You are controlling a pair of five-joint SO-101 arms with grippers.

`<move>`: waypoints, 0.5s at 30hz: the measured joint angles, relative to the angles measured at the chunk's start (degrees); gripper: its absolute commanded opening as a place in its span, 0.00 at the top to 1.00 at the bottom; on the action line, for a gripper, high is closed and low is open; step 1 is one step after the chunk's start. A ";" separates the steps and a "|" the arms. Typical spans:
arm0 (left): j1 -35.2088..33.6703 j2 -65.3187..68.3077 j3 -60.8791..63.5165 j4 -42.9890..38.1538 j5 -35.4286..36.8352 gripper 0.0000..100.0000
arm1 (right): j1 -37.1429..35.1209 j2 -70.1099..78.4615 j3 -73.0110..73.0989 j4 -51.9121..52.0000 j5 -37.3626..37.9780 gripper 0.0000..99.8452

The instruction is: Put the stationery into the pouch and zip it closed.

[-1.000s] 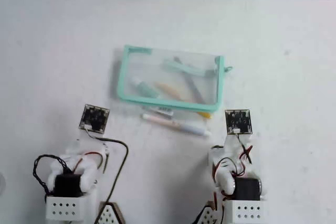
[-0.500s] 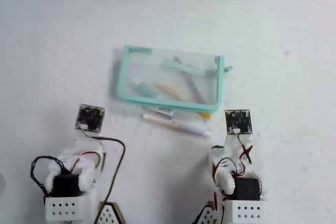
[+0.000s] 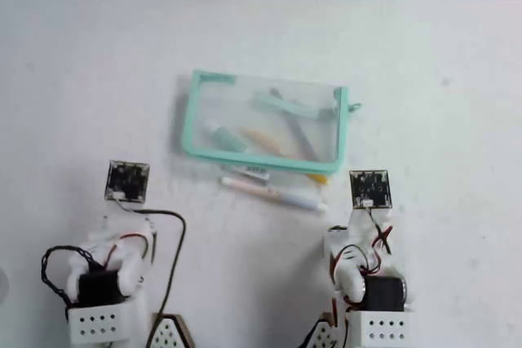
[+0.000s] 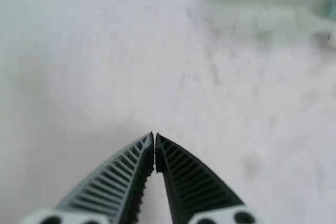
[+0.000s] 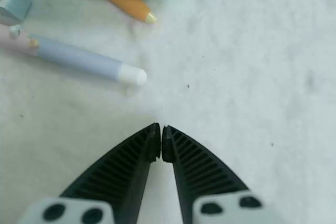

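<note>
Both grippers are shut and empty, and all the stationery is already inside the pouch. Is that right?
Not all of it. A pen lies on the table just outside the pouch, along its near edge, as the high view shows. The left gripper and right gripper are indeed shut and empty.

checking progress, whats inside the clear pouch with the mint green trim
Through the clear mint-trimmed pouch: a mint-green pen, a dark pencil and a teal tube. Anything beneath them is hidden.
</note>
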 measured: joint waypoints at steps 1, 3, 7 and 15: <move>1.05 0.09 0.00 -1.93 0.00 0.88 | 0.00 0.00 0.00 0.00 0.00 0.98; 2.64 0.18 -1.23 -5.98 0.00 0.80 | 0.00 0.00 0.00 0.00 0.00 0.98; 6.15 0.18 -7.56 -12.04 2.37 0.73 | -0.35 0.00 0.00 0.00 0.00 0.98; 21.10 -0.62 -20.31 -13.71 12.22 0.78 | -15.38 0.00 0.00 0.00 0.00 0.98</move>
